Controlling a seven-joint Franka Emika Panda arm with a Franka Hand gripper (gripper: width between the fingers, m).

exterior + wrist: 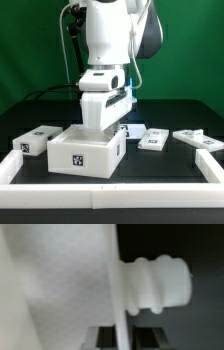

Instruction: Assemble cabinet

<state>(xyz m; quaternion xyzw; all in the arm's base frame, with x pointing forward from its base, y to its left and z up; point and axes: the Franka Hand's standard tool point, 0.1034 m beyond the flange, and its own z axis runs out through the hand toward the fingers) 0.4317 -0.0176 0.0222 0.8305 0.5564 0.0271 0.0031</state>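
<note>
The cabinet body (88, 150), a large white open box with a tag on its front, stands in the middle of the black table. My gripper (101, 127) reaches down onto its far top edge, one fingertip showing inside the box. In the wrist view the gripper (124, 339) is shut on a thin white wall edge (121, 308), with a dark finger (107, 338) on each side. The body's broad white face (55, 286) fills one side. A ribbed white peg (160, 283) sticks out on the other.
A white tagged block (35, 140) lies at the exterior view's left. A smaller tagged block (152, 138) and a flat tagged panel (200, 138) lie at the right. A low white rim (110, 190) borders the table's front.
</note>
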